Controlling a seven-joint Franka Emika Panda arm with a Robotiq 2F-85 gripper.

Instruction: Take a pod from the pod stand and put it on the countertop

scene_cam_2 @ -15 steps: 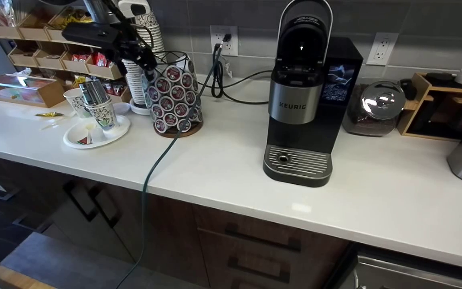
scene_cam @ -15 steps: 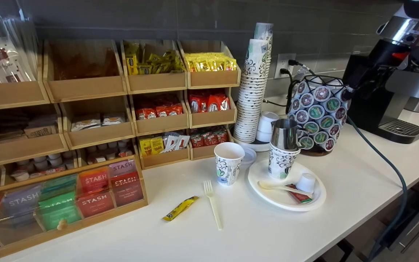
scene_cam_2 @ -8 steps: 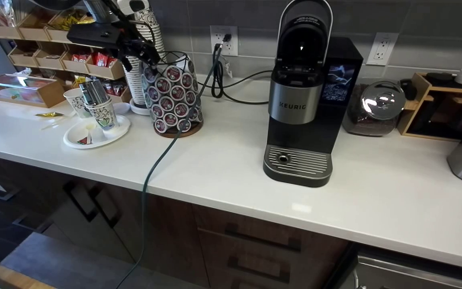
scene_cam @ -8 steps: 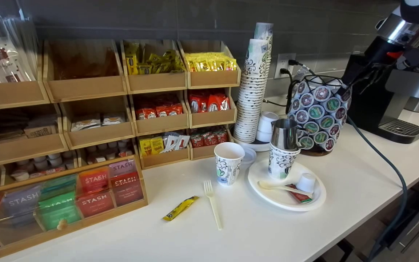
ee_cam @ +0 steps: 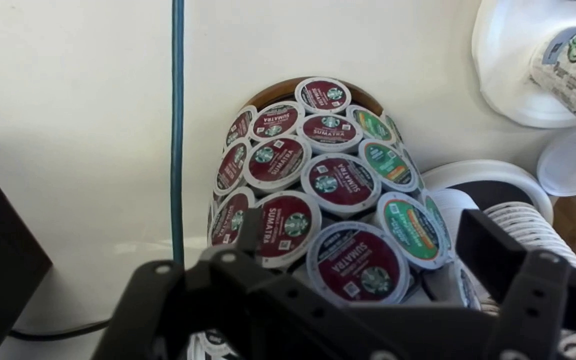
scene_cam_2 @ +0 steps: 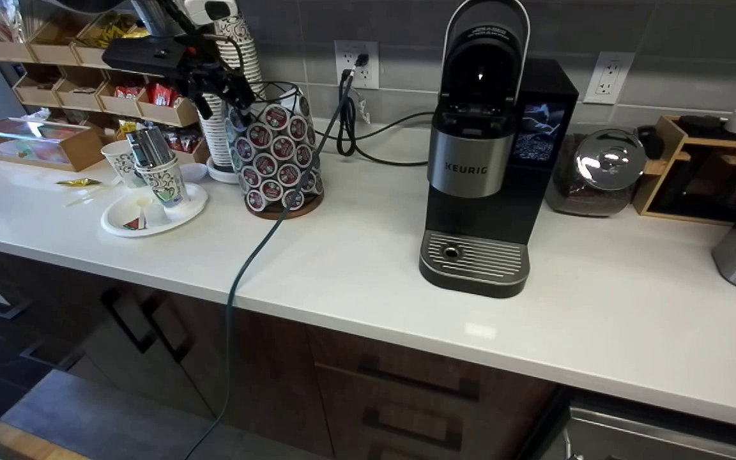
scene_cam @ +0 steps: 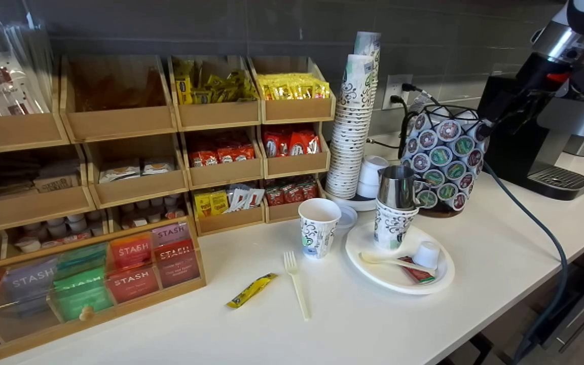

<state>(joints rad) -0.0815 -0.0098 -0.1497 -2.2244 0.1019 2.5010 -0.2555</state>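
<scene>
Your gripper (ee_cam: 361, 235) is wide, its fingers (ee_cam: 249, 227) set well apart at the upper part of the pod stand (ee_cam: 274, 91); whether either touches the stand, I cannot tell. The maroon-topped pod (ee_cam: 360, 262) sits high in the stand, seen between your spread fingers in the wrist view. Under the stand you have the countertop (scene_cam_2: 368, 262); the cup stack (scene_cam: 350, 132) is just beside the stand, the white plate (scene_cam: 375, 275) near it, and the coffee machine (scene_cam_2: 470, 150) on the opposite side from the cup stack. In an exterior view a green cable (scene_cam_2: 229, 306) crosses in front of the stand and hangs over the countertop's front edge.
</scene>
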